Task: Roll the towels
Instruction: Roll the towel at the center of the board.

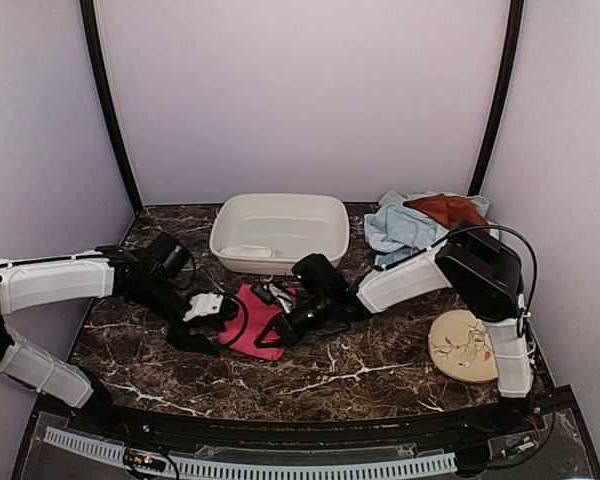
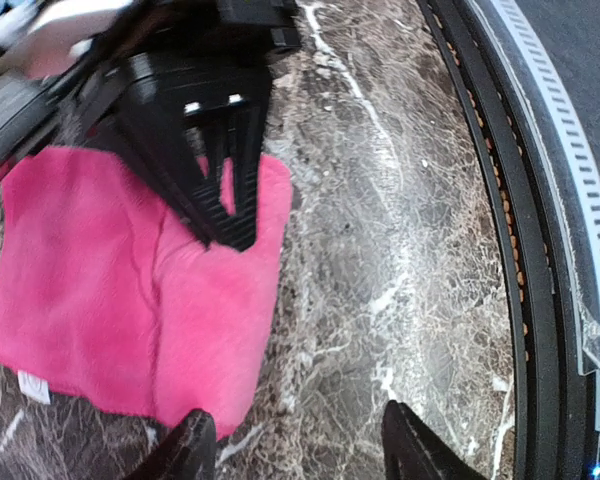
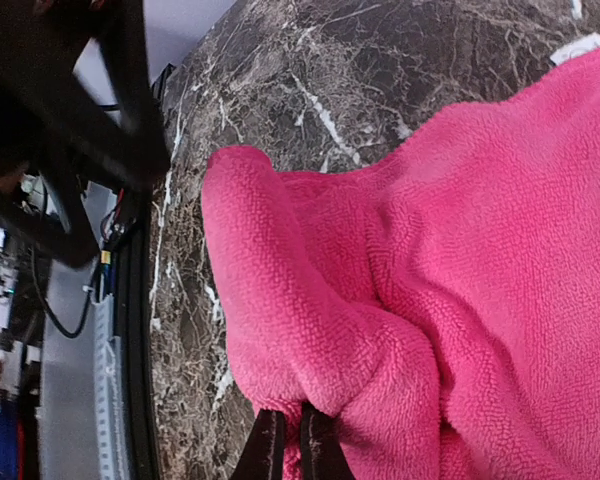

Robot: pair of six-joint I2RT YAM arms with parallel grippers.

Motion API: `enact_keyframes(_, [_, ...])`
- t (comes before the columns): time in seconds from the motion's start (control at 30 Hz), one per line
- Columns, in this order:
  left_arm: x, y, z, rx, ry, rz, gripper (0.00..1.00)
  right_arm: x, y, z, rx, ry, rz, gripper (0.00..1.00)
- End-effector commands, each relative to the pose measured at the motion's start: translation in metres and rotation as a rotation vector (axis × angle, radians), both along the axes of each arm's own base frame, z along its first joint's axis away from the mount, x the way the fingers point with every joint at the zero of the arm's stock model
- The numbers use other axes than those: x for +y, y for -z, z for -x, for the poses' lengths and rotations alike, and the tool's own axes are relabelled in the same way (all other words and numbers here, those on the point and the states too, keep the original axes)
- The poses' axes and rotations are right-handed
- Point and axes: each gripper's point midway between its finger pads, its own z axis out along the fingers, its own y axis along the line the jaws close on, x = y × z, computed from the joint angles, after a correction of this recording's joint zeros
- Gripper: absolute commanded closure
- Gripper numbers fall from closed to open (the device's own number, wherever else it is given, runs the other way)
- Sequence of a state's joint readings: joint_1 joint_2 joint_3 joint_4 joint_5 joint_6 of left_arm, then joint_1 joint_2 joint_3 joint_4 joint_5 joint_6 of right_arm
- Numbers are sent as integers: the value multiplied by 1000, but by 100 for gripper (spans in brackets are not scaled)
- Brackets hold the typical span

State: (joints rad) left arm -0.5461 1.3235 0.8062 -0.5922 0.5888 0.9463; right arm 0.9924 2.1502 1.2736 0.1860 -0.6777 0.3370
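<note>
A bright pink towel [image 1: 258, 322] lies rumpled on the marble table [image 1: 360, 375], in front of the white basin. My right gripper [image 3: 285, 452] is shut on a raised fold at the towel's [image 3: 460, 250] edge, with pink cloth pinched between its fingertips. In the left wrist view its black fingers [image 2: 215, 170] reach down onto the towel [image 2: 110, 300]. My left gripper [image 2: 300, 455] is open over bare marble at the towel's near corner, holding nothing. A light blue towel [image 1: 398, 230] and a rust-brown towel [image 1: 445, 210] lie heaped at the back right.
The white plastic basin [image 1: 280, 215] stands at the back centre, with something pale at its left inside. A round beige disc with a leaf pattern [image 1: 463, 345] lies under the right arm. The table's curved black front rim [image 2: 540, 250] runs close to the left gripper.
</note>
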Motion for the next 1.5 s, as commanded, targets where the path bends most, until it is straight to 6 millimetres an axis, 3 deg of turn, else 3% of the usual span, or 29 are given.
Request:
enact_keyframes(0.0, [-11,20,0,-127,66,-71,40,-9,19,13,274,12,73,100])
enact_keyframes(0.17, [-25,38,-14,-213,87,-123,42,-11,20,7,314,41,82,100])
enact_keyframes(0.33, [-38,41,-35,-264,54,-124,49,-12,25,4,326,52,106,100])
enact_keyframes(0.53, [-37,57,-38,-252,89,-169,48,-12,18,-7,388,83,64,100])
enact_keyframes(0.67, [-35,67,-44,-282,97,-208,48,-14,25,-10,432,93,99,100])
enact_keyframes(0.77, [-39,57,-43,-291,96,-203,48,-23,40,-14,450,122,170,100])
enact_keyframes(0.97, [-41,22,-19,-243,138,-131,47,-40,58,-20,469,184,232,100])
enact_keyframes(1.07, [-40,27,-15,-246,152,-133,46,-40,61,-20,474,188,245,100])
enact_keyframes(1.33, [-49,38,-29,-311,151,-137,44,-42,65,-24,495,203,280,100])
enact_keyframes(1.47, [-46,53,-40,-339,144,-194,44,-42,64,-24,518,207,273,100])
